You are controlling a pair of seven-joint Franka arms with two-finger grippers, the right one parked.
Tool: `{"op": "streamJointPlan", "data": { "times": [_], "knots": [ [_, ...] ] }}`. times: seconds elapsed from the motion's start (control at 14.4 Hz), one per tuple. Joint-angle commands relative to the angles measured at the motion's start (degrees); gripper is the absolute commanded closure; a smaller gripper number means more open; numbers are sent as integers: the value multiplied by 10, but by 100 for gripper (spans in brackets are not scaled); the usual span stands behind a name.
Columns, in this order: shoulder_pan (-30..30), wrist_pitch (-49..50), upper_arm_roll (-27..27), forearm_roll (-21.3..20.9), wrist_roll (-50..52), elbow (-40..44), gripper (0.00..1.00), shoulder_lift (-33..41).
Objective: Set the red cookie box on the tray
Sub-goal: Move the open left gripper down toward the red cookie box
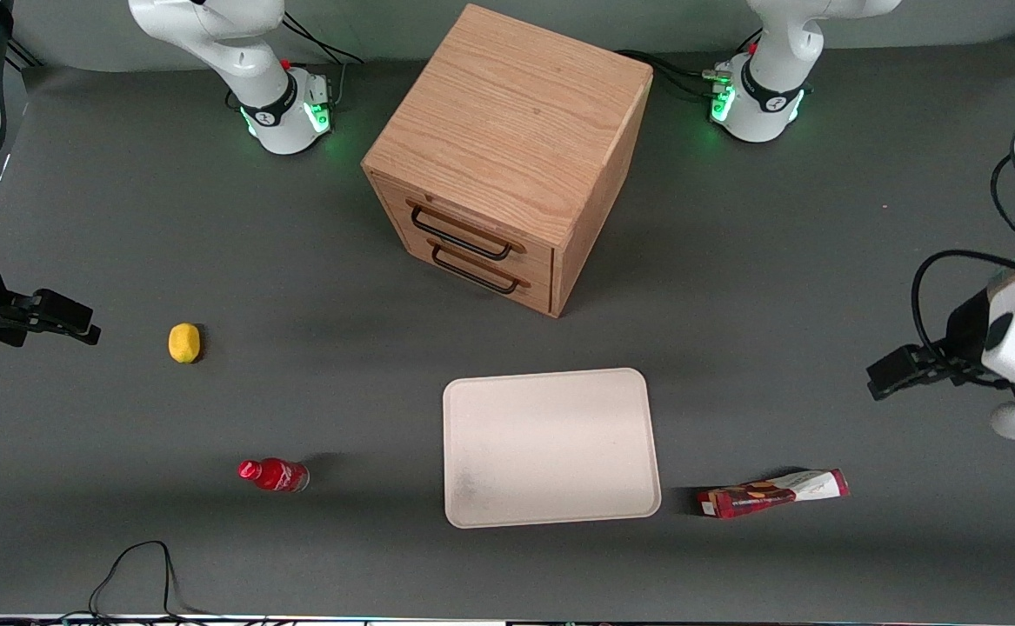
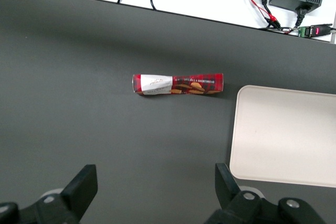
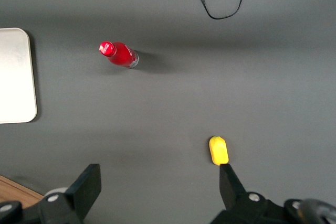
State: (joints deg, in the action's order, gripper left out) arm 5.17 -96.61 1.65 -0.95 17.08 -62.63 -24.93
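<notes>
Red cookie box flat on table | claw above, apart, open

Cream flat tray: one end cut off by the left wrist picture's edge.
Slim dark red cookie box: printed lettering too small to read.
Left arm's black two-finger gripper: only the wide-apart fingertips show, the rest cut off.

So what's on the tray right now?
Nothing shows on the tray; its surface is bare. The red cookie box lies on the table beside it, apart. The end effector hangs open above the table, holding nothing. Whatever is under the tray is hidden.
</notes>
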Motion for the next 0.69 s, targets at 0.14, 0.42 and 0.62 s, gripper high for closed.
{"op": "streamJointPlan", "data": {
  "times": [0.14,0.42,0.62],
  "knots": [
    [7,36,-9,-4,13,120,0,-84],
    [19,23,-4,-4,201,116,0,-84],
    [34,20,-3,-5,429,103,0,-80]
  ]
}}
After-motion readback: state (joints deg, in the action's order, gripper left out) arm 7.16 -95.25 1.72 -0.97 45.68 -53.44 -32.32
